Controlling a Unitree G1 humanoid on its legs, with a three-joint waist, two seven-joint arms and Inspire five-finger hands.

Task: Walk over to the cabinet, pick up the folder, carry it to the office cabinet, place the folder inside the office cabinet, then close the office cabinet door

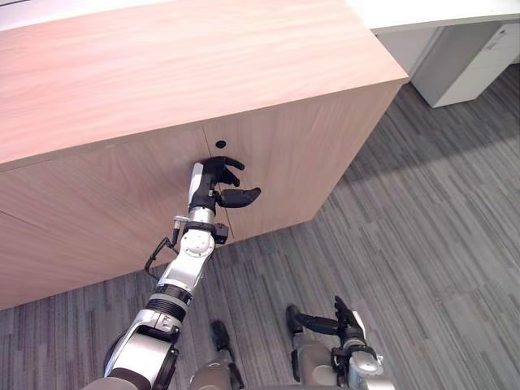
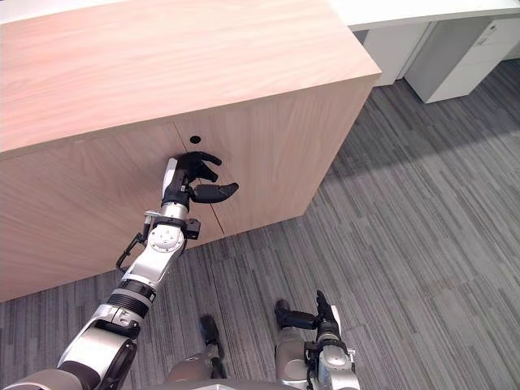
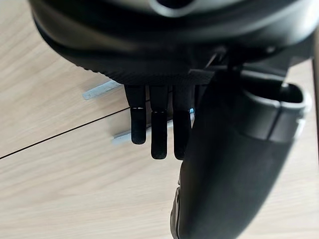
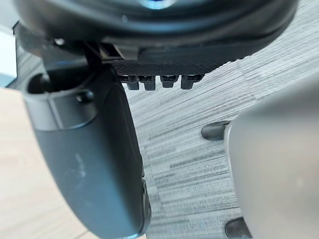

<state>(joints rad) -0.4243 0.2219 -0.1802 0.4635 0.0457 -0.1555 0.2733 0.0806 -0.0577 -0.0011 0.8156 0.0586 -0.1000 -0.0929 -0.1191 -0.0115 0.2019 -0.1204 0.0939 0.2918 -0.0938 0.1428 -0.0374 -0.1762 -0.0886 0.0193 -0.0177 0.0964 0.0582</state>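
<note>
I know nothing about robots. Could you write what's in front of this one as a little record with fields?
Setting: wooden cabinet on grey striped carpet, white furniture behind.
Cabinet doors: look shut, meeting at a thin seam below a small dark keyhole.
Left hand: at the seam, fingers bent against the door front, beside a slim silver handle.
Right hand: idle, low above the carpet.

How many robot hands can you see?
2. The left hand is up against the wooden cabinet front; the right hand hangs low over the grey carpet.
</note>
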